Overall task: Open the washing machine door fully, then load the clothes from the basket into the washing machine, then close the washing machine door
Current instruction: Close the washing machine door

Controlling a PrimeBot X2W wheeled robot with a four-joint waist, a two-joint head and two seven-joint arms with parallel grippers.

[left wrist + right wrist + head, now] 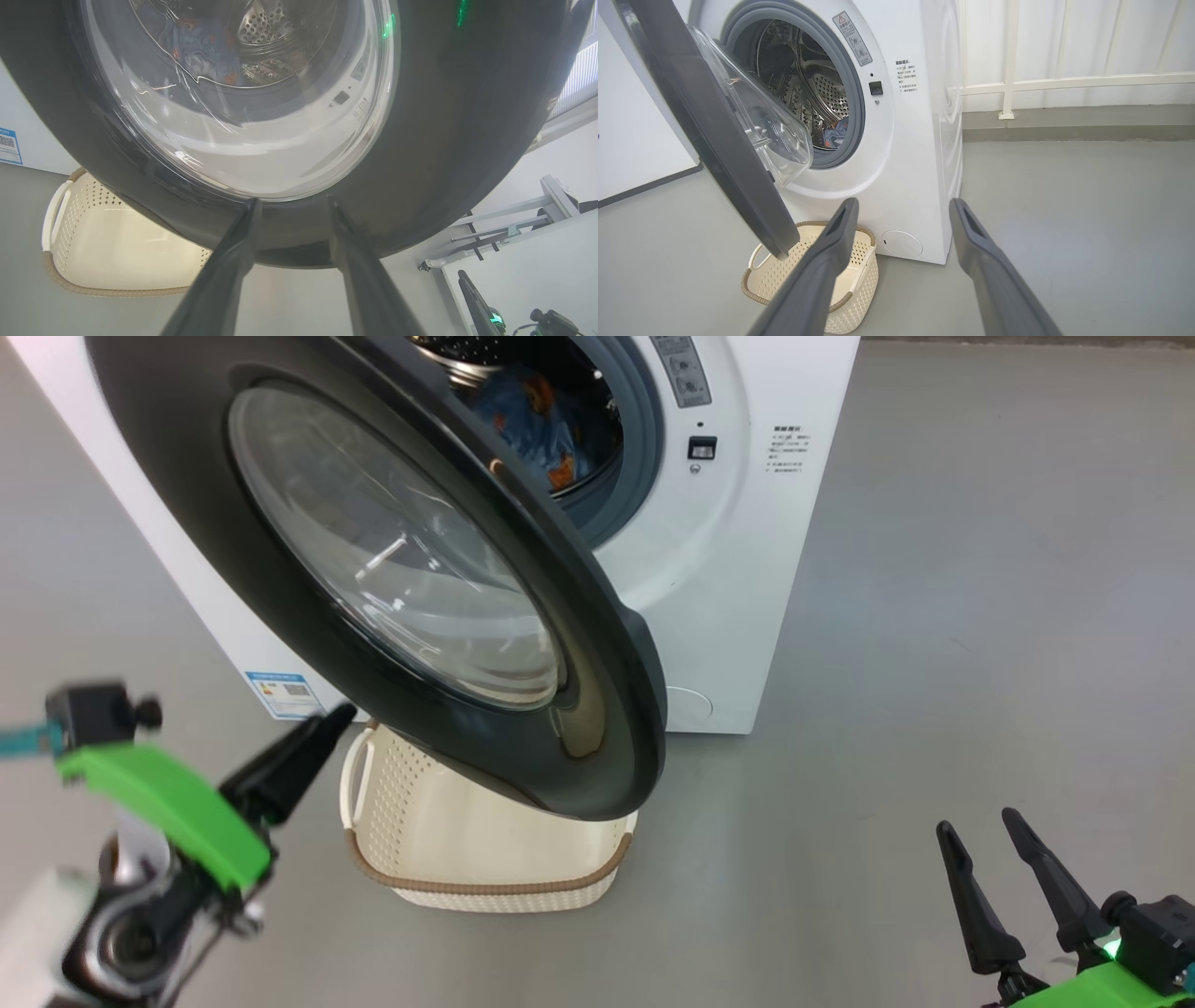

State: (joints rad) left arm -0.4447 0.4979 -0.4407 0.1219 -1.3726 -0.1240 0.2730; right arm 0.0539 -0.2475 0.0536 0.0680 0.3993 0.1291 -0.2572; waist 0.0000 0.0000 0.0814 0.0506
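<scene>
Head view showed the large round black-rimmed, glass-bowled washing machine door (pixel 597 709) half swung out from the white front-loading washing machine (pixel 747 569), with light-blue printed clothes (pixel 532 420) inside the drum. The cream perforated plastic basket (pixel 420 821) sat beneath the door's lower edge. The left gripper (pixel 292 203) angled up at the door's lower rim, fingers parted and empty. The right gripper (pixel 977 819) hung low, spread wide.

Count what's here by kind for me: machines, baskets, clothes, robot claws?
Washer: 1
Basket: 1
Clothes heap in the drum: 1; separate pieces can't be told apart
Grippers: 2, left gripper and right gripper
Total: 5
</scene>
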